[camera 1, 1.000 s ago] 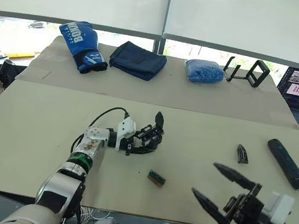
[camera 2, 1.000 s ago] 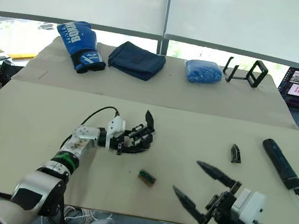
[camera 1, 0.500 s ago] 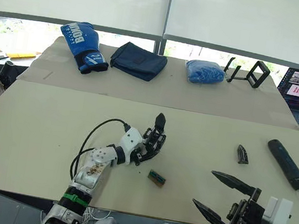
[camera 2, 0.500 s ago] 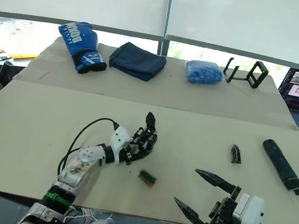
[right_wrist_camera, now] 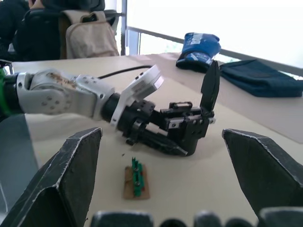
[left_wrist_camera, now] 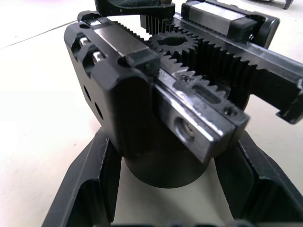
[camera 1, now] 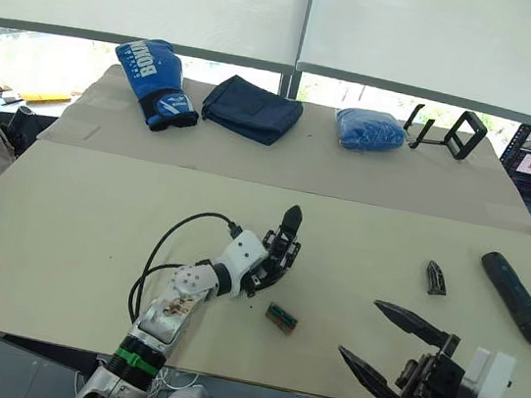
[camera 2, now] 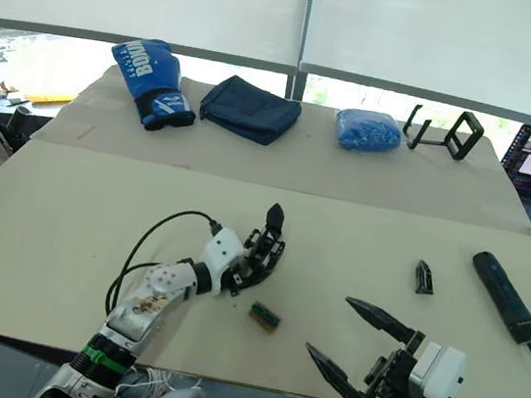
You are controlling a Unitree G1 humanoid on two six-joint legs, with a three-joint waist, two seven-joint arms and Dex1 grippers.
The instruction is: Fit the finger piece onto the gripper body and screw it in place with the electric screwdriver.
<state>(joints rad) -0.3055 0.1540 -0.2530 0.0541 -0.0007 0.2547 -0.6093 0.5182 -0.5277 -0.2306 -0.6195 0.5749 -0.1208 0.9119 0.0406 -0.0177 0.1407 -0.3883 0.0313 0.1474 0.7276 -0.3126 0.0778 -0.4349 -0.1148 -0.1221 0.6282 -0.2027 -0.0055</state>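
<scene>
My left gripper point(camera 1: 271, 265) clamps the gripper body point(camera 1: 281, 251) at table centre. The finger piece point(camera 1: 435, 277) and electric screwdriver point(camera 1: 515, 297) lie untouched at three o'clock; my right gripper point(camera 1: 385, 350) hovers spread wide.

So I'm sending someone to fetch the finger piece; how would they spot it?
On the near table, look toward its right side. Just left of the long black screwdriver lies the finger piece: small, black, tapered, lying alone.

matt black plastic gripper body point(left_wrist_camera: 156, 109), brushed metal rails, smooth matt table point(camera 1: 74, 222)
</scene>
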